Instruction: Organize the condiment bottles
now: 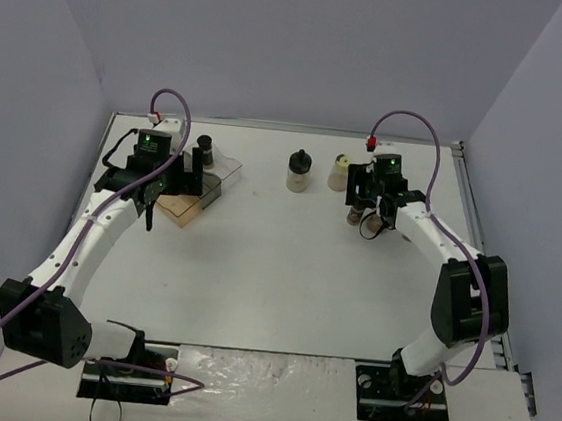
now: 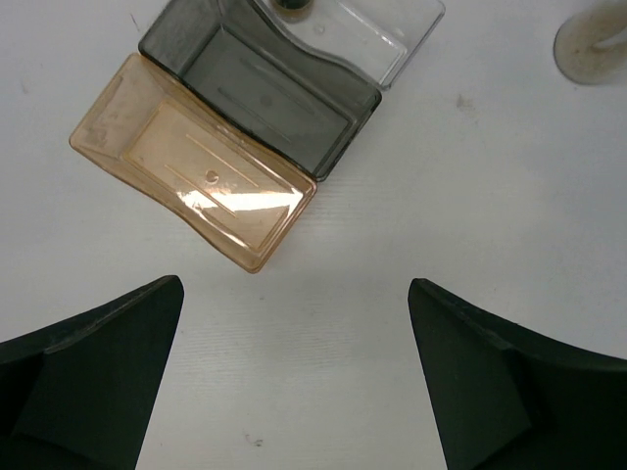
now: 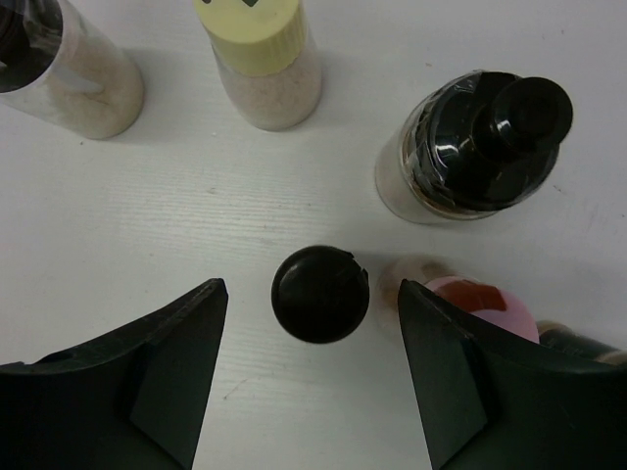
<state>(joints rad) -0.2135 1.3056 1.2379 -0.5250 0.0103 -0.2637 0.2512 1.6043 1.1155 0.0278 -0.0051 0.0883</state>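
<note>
My right gripper [image 3: 312,286] hangs open over a group of condiment bottles, its jaws either side of a slim black-capped bottle [image 3: 320,294] with a gap on both sides. A pink-capped bottle [image 3: 485,305] stands just past the right finger. Beyond are a rounder black-capped bottle [image 3: 480,137], a yellow-capped bottle [image 3: 257,49] and another black-capped one [image 3: 59,69]. My left gripper [image 2: 294,284] is open and empty above bare table, short of the stepped tray [image 2: 196,171]. One dark-capped bottle [image 1: 205,147] stands in the tray's clear far step.
The tray's amber step [image 1: 179,208] is nearest the left arm, its grey step [image 2: 265,88] sits behind it. Two bottles [image 1: 298,170] [image 1: 338,172] stand at the back middle of the table. White walls enclose the table on three sides.
</note>
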